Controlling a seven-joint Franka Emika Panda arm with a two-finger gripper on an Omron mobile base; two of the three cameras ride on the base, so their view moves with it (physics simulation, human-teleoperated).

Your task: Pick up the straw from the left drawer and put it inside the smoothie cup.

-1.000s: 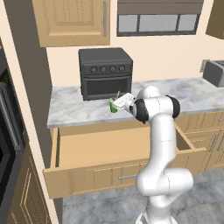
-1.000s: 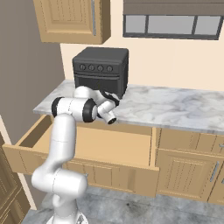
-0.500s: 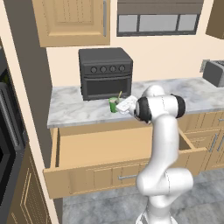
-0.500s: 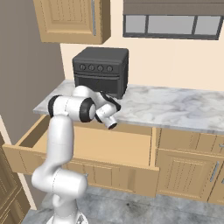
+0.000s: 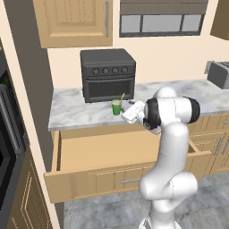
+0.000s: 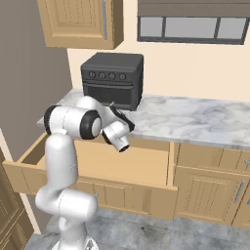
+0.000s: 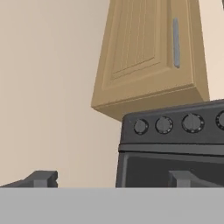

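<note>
1. Far left in my left base view, the left drawer [image 5: 112,161] is pulled wide open below the marble counter [image 5: 76,112]. What I can see of its light-wood floor is bare.
2. Moving right along the counter, the black toaster oven [image 5: 108,74] sits at the back against the wall, under a wooden wall cabinet [image 5: 74,22].
3. Just in front of the oven's right half stands the smoothie cup [image 5: 116,107], green and upright. The straw [image 5: 122,97] pokes out of its top, leaning up and to the right.
4. Right beside the cup is my gripper [image 5: 128,112]. My white hand is tipped toward it from the right, over the counter's front edge.
5. In the hand view my two dark fingertips [image 7: 41,179] rise well apart at the bottom: spread, with nothing between them. Beyond them I see the oven's knobs and door, with the wall cabinet above.
6. In the right base view my arm bends over the open drawer's left end. The hand hides the cup, and a thin sliver of the straw shows above it in front of the oven.
7. Far right in the left base view, a grey toaster [image 5: 219,74] sits at the counter's end, well apart from everything I'm working on.
</note>
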